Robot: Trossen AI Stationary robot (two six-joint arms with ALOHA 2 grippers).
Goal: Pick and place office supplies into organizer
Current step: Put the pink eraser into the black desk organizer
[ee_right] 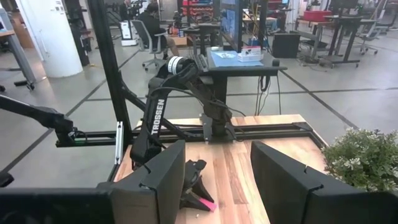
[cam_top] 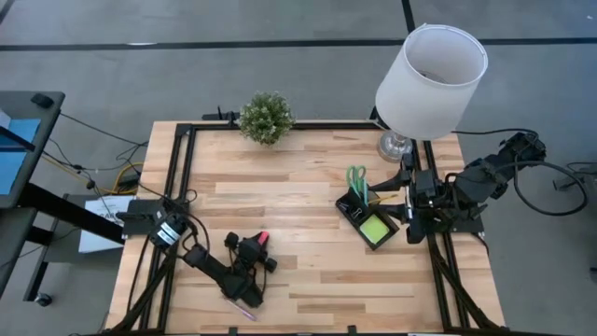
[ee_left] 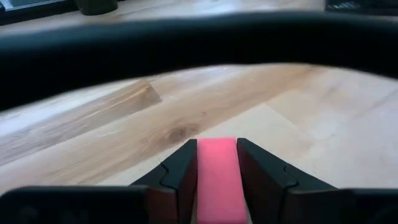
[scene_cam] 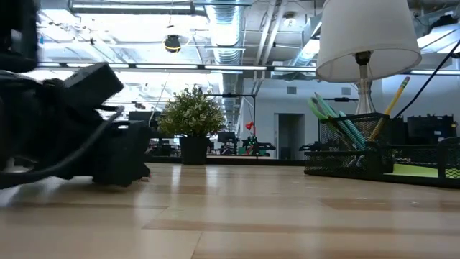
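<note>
Right now my left tool (cam_top: 254,250) is down at the tabletop (cam_top: 308,201) with the pink eraser (ee_left: 217,177) sitting squarely between its fingers (ee_left: 181,177); in the left wrist view both dark pads lie against the eraser's long sides, so I judge the tool to be closing on the pink eraser, though I cannot say the squeeze is firm yet. The eraser's long axis runs straight out ahead of the tool, in line with the fingers, which is the way I want it for a clean lift. What the coming move turns on is direction: seen from above, the organizer (cam_top: 370,217) lies at about three o'clock from my left tool, a little toward two, well apart across open wood, with the lime-green sticky-note pad (cam_top: 377,228) and the green-handled scissors (cam_top: 356,179) already in it. My right tool (cam_top: 411,207) waits with fingers partly open just beside the organizer's three o'clock edge, far nearer to it, but the eraser is on my left side.
</note>
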